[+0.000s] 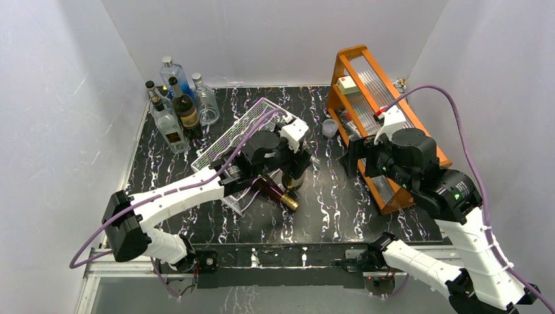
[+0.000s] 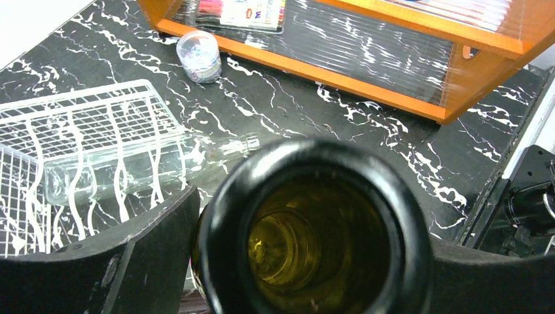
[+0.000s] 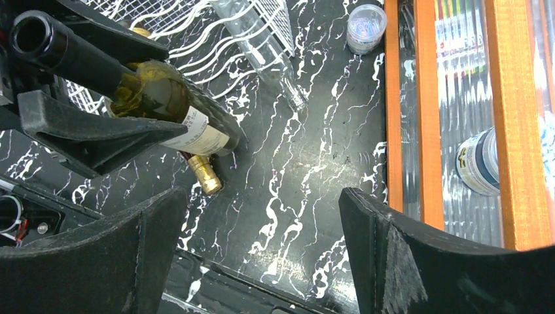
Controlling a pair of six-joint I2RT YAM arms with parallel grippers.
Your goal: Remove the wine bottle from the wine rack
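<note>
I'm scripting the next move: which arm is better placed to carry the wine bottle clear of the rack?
Left. The left gripper is shut on the wine bottle, neck tilted up, by the wine rack. The right gripper hangs open and empty near the orange frame.

Bright, even light; glare on ribbed panels [image 2: 366, 46]; wine bottle [image 2: 314, 229] close-up seemingly soft-focused

We see a black table [image 1: 340, 196] with white marble veins, a white wine rack [image 1: 229, 134] of grid and wavy wires, a dark olive wine bottle [image 3: 157, 98] with cream label, an orange frame [image 3: 517, 131]
</note>
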